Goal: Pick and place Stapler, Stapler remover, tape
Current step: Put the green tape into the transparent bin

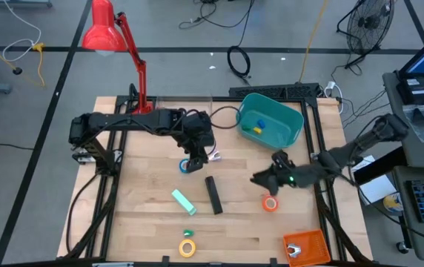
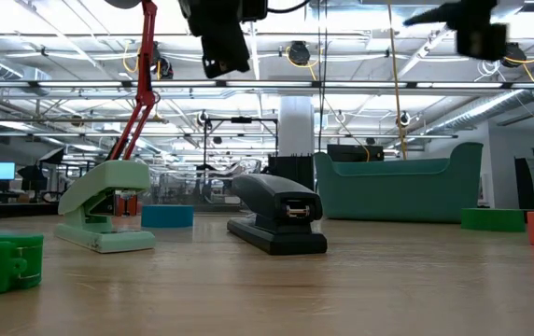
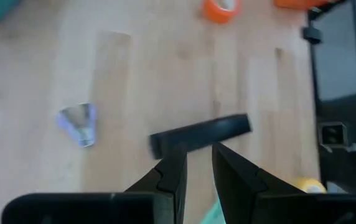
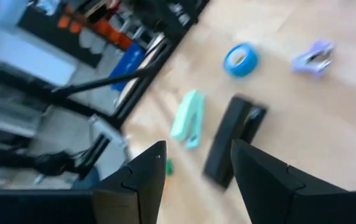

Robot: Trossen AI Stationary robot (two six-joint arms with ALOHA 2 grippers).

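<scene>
Item: black stapler (image 1: pixel 213 194), lying flat on the bare wood near mid-table (image 1: pixel 138 222), untouched, just ahead of and below the left gripper (image 1: pixel 192 162), and well to the side of the right gripper (image 1: pixel 260 179). Adjacent: mint-green stapler (image 1: pixel 183 201) beside it; blue tape roll (image 1: pixel 187 165) almost under the left gripper; pale lilac staple remover (image 4: pixel 313 56) near that roll; orange tape roll (image 1: pixel 270 203) just below the right gripper; yellow tape roll (image 1: pixel 188 248) and small green item (image 1: pixel 189 233) at the near edge. Teal bin (image 1: pixel 292 132) beyond the right gripper. Left gripper: fingers a narrow gap apart, holding nothing. Right gripper: fingers spread, empty, raised clear of the wood. Handling advice: widen the left fingers, straddle the black bar across its narrow width at mid-length, descend squarely, then close.
</scene>
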